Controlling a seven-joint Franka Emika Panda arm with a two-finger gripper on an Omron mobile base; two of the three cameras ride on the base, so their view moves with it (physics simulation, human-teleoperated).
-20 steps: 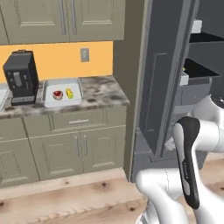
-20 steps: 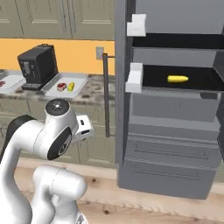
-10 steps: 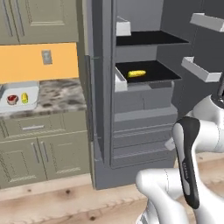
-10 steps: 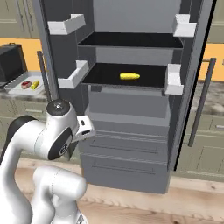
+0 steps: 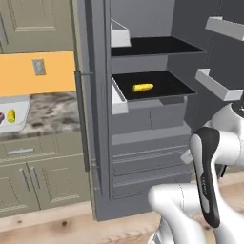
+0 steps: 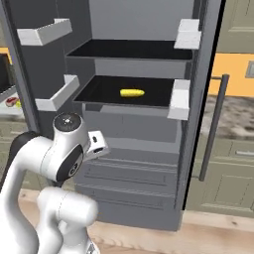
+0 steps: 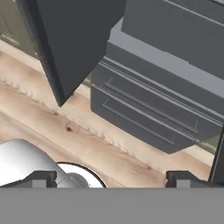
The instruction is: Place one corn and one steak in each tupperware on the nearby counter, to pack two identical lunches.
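Note:
One yellow corn (image 5: 143,87) lies on the lower black shelf of the open fridge, also seen as the corn (image 6: 132,93) from the right. A tupperware (image 5: 19,106) sits on the stone counter (image 5: 52,110) at the far left. It holds a second corn (image 5: 11,115) and a reddish piece, likely a steak (image 5: 1,117), cut by the frame edge. My gripper (image 7: 112,181) is open with nothing between its fingertips (image 7: 41,178). It points down at the fridge drawers and the wooden floor, well below the shelf.
The fridge doors stand open on both sides, with white door bins (image 6: 49,31) and a bar handle (image 6: 213,129). Grey drawers (image 7: 144,118) fill the fridge's lower half. More counter (image 6: 233,114) lies right of the fridge. My arm (image 5: 207,181) is folded low before the fridge.
The whole picture has shifted: the base has moved from the counter with the coffee machine to face the open fridge. The corn on the shelf has not moved. My gripper stays open.

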